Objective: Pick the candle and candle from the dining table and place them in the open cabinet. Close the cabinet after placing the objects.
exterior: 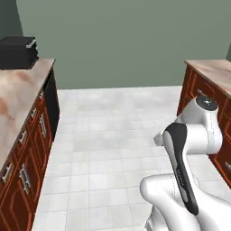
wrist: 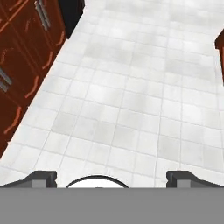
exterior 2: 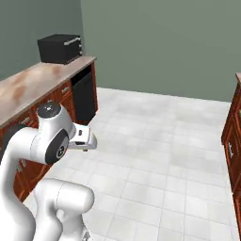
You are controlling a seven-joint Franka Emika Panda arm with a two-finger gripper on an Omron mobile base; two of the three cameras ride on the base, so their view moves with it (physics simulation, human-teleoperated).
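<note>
From the left base view one marble-topped surface [exterior: 20, 92] runs along the left carrying one black box [exterior: 18, 52], another [exterior: 212, 70] stands right; the right base view repeats both; the hand view shows the claw [wrist: 111, 177] spread wide, empty, above tiled floor [wrist: 131, 87].
</note>
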